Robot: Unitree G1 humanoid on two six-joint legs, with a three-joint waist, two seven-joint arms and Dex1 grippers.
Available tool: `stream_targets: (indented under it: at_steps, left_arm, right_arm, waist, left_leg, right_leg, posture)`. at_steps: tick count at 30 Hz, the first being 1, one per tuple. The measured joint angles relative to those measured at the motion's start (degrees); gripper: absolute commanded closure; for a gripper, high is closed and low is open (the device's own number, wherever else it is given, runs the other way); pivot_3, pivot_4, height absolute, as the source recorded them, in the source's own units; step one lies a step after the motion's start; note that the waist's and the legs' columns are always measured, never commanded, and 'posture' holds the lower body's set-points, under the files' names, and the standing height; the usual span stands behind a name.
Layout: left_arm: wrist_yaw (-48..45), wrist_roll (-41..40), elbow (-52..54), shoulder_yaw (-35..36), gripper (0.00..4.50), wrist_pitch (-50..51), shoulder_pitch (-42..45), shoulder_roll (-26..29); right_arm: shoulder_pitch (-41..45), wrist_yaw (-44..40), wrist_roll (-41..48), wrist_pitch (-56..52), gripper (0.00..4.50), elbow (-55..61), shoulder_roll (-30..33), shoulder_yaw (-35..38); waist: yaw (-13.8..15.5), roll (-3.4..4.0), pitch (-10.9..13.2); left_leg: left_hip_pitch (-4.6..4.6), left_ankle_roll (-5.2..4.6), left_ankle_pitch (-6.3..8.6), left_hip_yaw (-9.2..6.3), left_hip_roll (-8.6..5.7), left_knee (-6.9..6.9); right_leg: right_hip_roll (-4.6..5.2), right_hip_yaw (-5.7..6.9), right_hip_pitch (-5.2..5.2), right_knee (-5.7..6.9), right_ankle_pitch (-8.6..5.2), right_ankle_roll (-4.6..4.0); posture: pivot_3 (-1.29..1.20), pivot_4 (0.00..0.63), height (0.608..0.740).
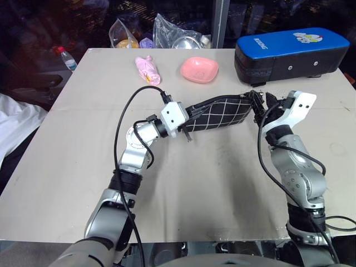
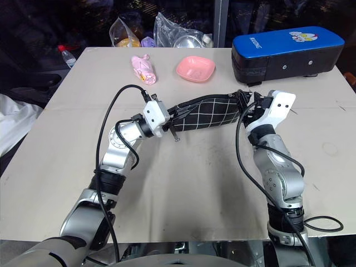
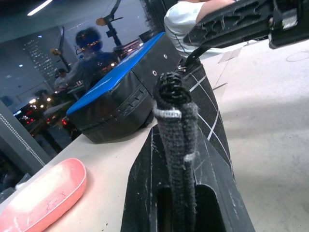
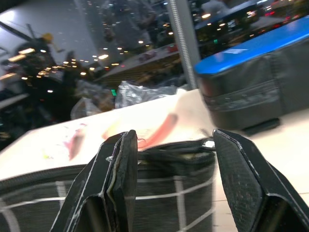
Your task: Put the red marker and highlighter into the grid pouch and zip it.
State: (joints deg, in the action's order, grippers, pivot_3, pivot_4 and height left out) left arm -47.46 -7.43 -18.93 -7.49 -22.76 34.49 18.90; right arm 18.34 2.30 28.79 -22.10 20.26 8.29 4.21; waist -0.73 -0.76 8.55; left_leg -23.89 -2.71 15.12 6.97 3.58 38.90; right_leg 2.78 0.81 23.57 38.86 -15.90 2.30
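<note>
From the head views, the grid pouch (image 1: 218, 113) is seen lifted off the surface (image 1: 211, 183), its long axis stretched between both tools. The left tool (image 1: 187, 123) is clamped on one end.

In the left wrist view, pouch fabric is pinched.

In the right wrist view, the right tool (image 4: 171, 159) is parted, holding nothing, the zipper end just ahead.

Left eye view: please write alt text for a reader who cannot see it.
Over a beige table, the robot's left hand is shut on one end of the grid pouch, while the open right hand sits at its other end. Behind lie a pink bowl, a pink wrapped item and a blue-topped black case.
</note>
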Motion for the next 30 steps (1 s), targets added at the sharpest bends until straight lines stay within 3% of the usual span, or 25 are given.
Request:
stream_targets:
  at_steps: [9,14,30]
  left_arm:
    - [-0.6,0.6,0.9,-0.4,4.5,0.2,-0.7,0.4]
    - [-1.1,3.2,0.9,-1.9,4.5,-3.8,-0.7,1.8]
    - [-2.3,8.4,-2.1,-5.1,4.5,-15.3,-1.1,4.3]
  right_arm:
    - [-2.6,-9.5,-10.6,3.3,2.05,-0.6,9.0,-3.7]
    - [-2.9,-14.3,-12.7,3.6,2.05,-0.6,14.6,-2.6]
    - [-7.1,-26.0,-15.2,1.2,2.05,3.5,24.5,-1.7]
  waist:
    - [0.1,0.0,0.0]
    - [0.1,0.0,0.0]
    - [0.3,-0.01,0.0]
  left_leg:
    - [0.0,0.0,0.0,0.02,-0.03,0.01]
    - [0.02,0.0,0.0,0.02,-0.1,0.01]
    - [0.03,-0.01,0.0,0.0,-0.22,0.03]
  right_leg:
    - [0.0,-0.01,0.0,-0.01,0.0,0.0]
    - [0.0,-0.01,-0.01,-0.01,0.0,0.0]
    - [0.02,-0.02,-0.02,0.02,0.0,0.01]
  posture:
    - [0.0,0.15,0.737]
    - [0.0,0.15,0.737]
    - [0.0,0.15,0.737]
